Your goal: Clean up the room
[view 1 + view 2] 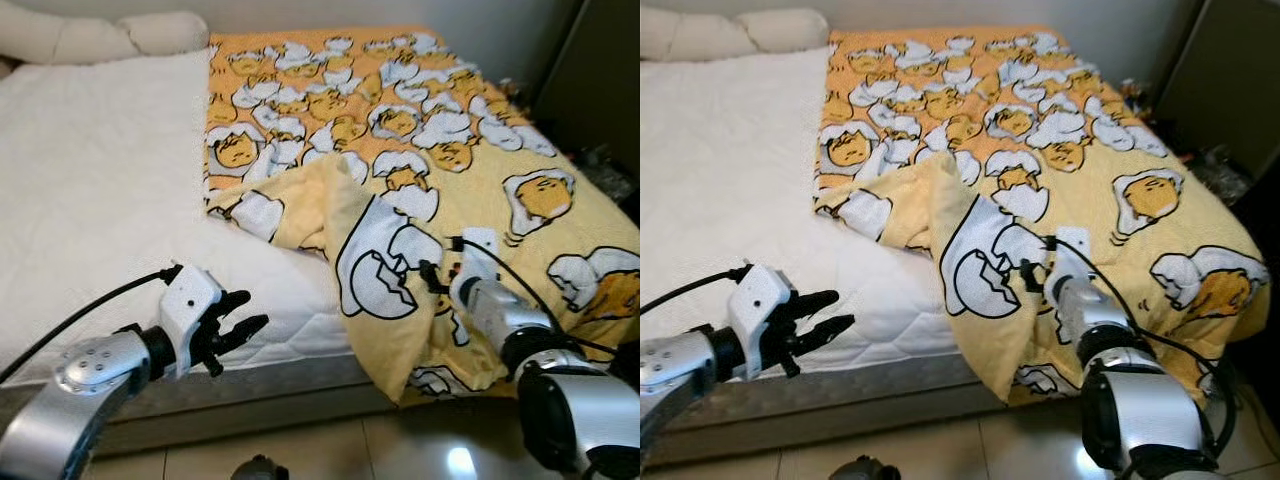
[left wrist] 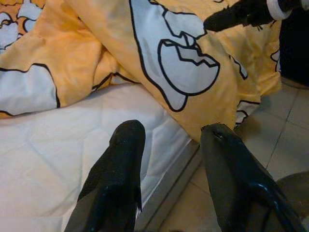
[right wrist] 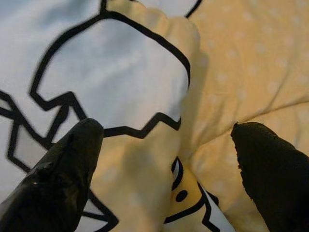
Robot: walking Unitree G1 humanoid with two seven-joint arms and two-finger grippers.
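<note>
**At bed edge: both grippers spread, blanket half folded back**

Lower left of the frame, left gripper (image 1: 238, 335) hovers over the near edge of the mattress (image 1: 100, 200), fingers (image 2: 120, 164) spread apart, holding nothing, touching nothing. Its wrist view looks past both black fingers at white quilted mattress, the grey bed frame edge (image 2: 169, 188) and a strip of tiled floor (image 2: 285, 125). Black cable (image 1: 80, 315) trails off the left wrist toward the frame's left edge.

Upper left: pillows (image 1: 100, 35) against the wall, white mattress bare below them.

Centre to right: yellow blanket (image 1: 400, 130) with egg-character print covers the right half of the bed. Its near-left corner is folded back on itself, and a flap with a big cracked-eggshell print (image 1: 385, 265) hangs over the mattress edge toward the floor, centre bottom. The flap is to the right of the left gripper, near but apart.

Lower right: right gripper (image 1: 434, 276) sits right at the hanging flap, tips against or just above the fabric; cannot tell contact. Right wrist view shows its fingers (image 3: 63, 169) wide apart with eggshell print and yellow dotted cloth between them, nothing pinched. Silver right arm (image 1: 560, 390) runs down to the lower right corner.

Far right: dark furniture (image 1: 600, 70) beside the bed.
</note>
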